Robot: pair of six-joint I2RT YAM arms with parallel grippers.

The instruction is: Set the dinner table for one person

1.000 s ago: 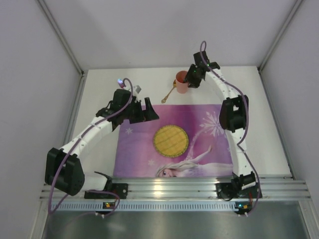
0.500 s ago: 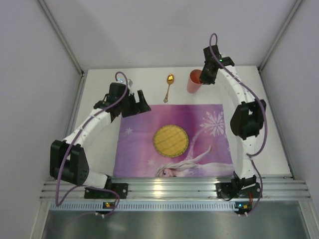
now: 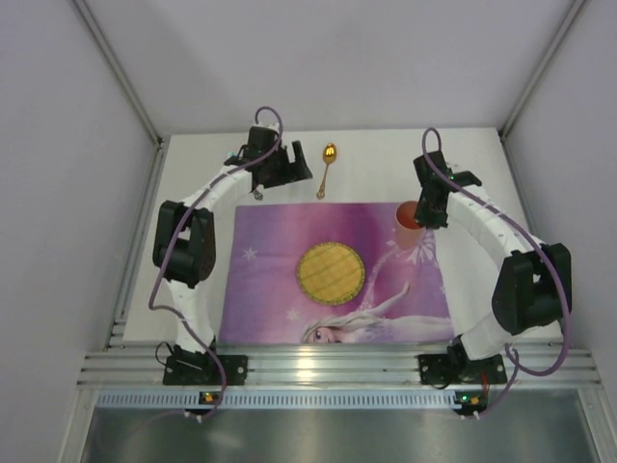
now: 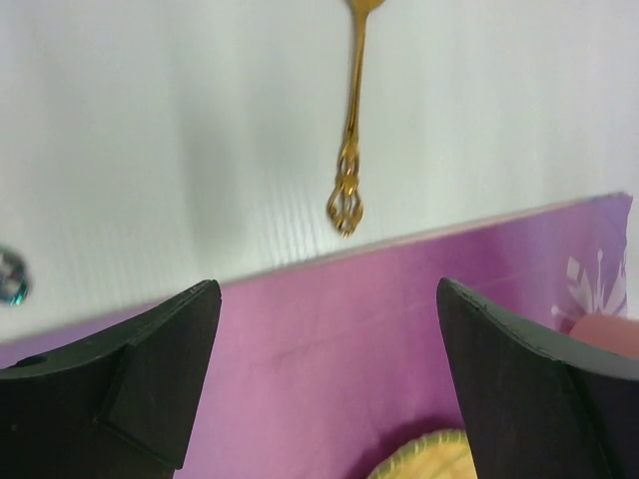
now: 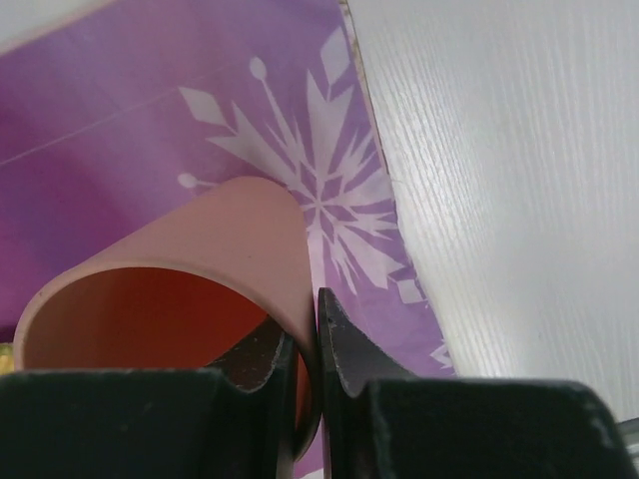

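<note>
Change, right side: cup point(image 5: 200, 269) carried away from the spoon at the far edge and now over the far right corner of the placemat point(image 3: 280, 280).
Change, left side: left arm swung off the mat's left flank and stretched towards the far edge, with the left pincer point(image 4: 324, 299) brought up just short of the spoon point(image 4: 350, 130).
Meaning for the task: drink spot nearly filled. Spoon probably next, judging by the approach. Yellow disc point(image 3: 330, 271) already at the centre of the mat.
Right pincer point(image 5: 318, 339): narrow, clamped on the cup wall, one finger inside the rim and one outside.
Cup height: resting on the mat or just above it, cannot tell.
Left pincer state: wide, nothing between the fingers. Spoon handle's end just ahead of the gap and roughly centred on it, bowl farther off.
Dinner table point(image 3: 193, 193): beneath both pincers. Bare white straight ahead of the left one and off to the right of the right one.
Right arm pose: elbow bowed out to the right, forearm angled inward and away, wrist over the mat corner.
Left arm pose: long reach along the mat's left side, wrist turned towards the spoon.
</note>
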